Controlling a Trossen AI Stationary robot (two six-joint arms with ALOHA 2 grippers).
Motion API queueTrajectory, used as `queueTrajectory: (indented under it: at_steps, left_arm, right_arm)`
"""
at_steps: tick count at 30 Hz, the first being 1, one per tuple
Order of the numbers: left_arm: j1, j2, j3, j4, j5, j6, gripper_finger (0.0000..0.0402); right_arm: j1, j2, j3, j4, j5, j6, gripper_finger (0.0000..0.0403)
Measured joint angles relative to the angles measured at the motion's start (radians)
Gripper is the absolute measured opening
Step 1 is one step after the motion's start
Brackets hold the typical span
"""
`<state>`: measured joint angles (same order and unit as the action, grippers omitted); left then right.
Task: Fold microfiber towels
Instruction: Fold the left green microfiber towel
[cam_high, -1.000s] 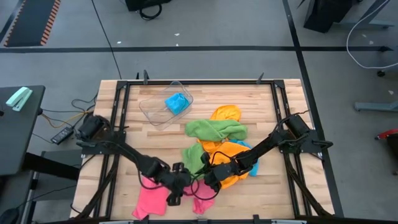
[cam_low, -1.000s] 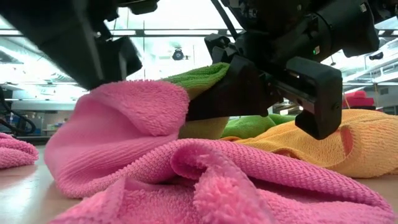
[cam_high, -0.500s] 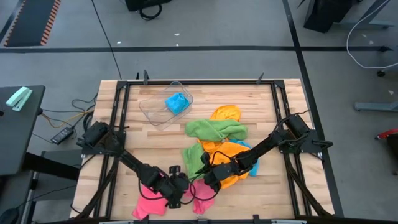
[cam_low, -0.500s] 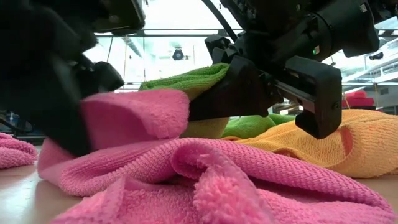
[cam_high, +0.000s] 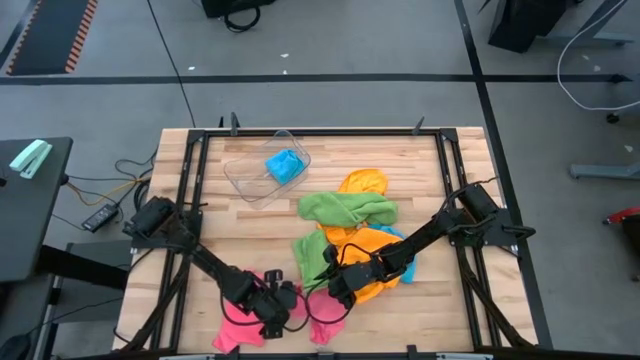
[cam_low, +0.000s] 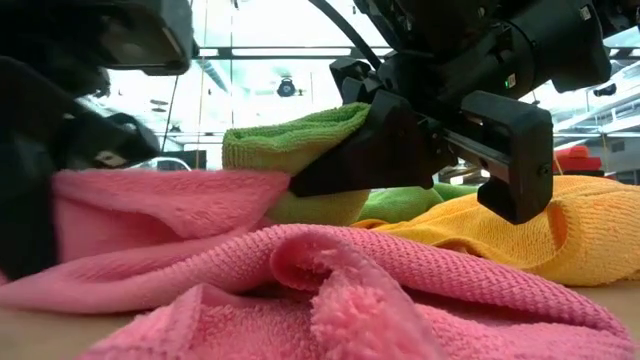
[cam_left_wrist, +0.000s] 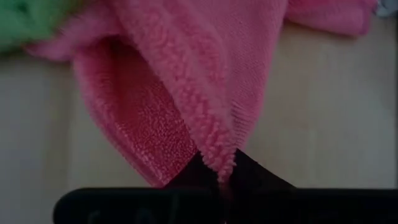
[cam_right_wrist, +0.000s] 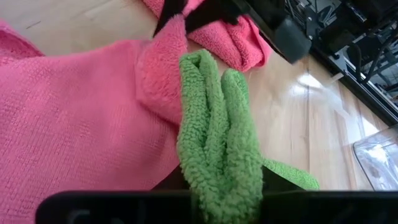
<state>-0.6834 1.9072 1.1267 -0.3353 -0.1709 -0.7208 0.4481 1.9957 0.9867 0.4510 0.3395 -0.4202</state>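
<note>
A pink towel (cam_high: 240, 328) lies crumpled near the table's front edge, with my left gripper (cam_high: 282, 301) shut on it. Just to its right, my right gripper (cam_high: 327, 284) is shut on a green towel (cam_high: 312, 255), whose bunched end (cam_low: 290, 145) stands above the pink towel (cam_low: 400, 290). Behind them lie an orange towel (cam_high: 368, 245), another green towel (cam_high: 347, 208) and, farther back, a second orange one (cam_high: 362, 182). A sky blue towel (cam_high: 286, 165) sits in a clear tub (cam_high: 245, 178). My left gripper pinches a raised ridge of the pink towel (cam_left_wrist: 219, 163) between its two fingers, slanting down from the table's left. The cloth spreads away from the fingers onto the table. One layer or several, I cannot tell. My right gripper pinches a bunched fold of the green towel (cam_right_wrist: 214, 158), several layers thick, between its two fingers. It comes slanting down from the table's right. The green end sticks out past the fingertips, lifted above the pink towel.
The heap of green and orange towels fills the table's middle right. The clear tub stands at the back left. Bare wood shows at the left (cam_high: 215, 235) and the far right (cam_high: 440, 290). Black frame rails run along the table's sides.
My left gripper has gone down and toward the table's left and near edge, and has shut on the pink towel. The towel's raised hump has sunk and been drawn flatter toward the left. My right gripper has kept still with the green towel.
</note>
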Motion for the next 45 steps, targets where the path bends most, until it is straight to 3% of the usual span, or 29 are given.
queueTrajectory:
  at_steps: [6,12,22,27,35,38,41,45]
  left_arm:
    - [-0.024,0.000,0.000,0.003,0.100,-0.035,0.0014]
    - [-0.038,-0.005,0.000,0.001,0.109,-0.023,0.0024]
    - [-0.021,-0.093,-0.001,0.026,0.108,0.071,0.0172]
    - [-0.004,-0.119,-0.001,-0.005,0.102,0.121,0.0213]
    - [0.083,-0.125,-0.001,-0.007,-0.038,0.298,0.0205]
    - [0.117,-0.125,-0.001,-0.006,-0.142,0.337,0.0192]
    - [0.150,-0.116,-0.001,-0.005,-0.236,0.351,0.0180]
    - [0.180,-0.106,-0.003,-0.001,-0.243,0.461,0.0172]
  right_arm:
    - [0.000,0.000,0.000,-0.001,0.000,0.000,0.0042]
    - [0.000,0.000,0.000,-0.001,0.000,0.003,0.0042]
    - [-0.001,0.000,0.000,-0.006,-0.113,0.082,0.0042]
    - [-0.005,0.000,0.000,-0.037,-0.204,0.142,0.0042]
    - [-0.027,0.000,0.000,-0.132,-0.387,0.221,0.0042]
    - [-0.027,0.000,0.000,-0.134,-0.467,0.231,0.0042]
    - [-0.024,0.000,0.000,-0.144,-0.490,0.231,0.0042]
    - [-0.020,-0.001,0.000,-0.186,-0.475,0.238,0.0042]
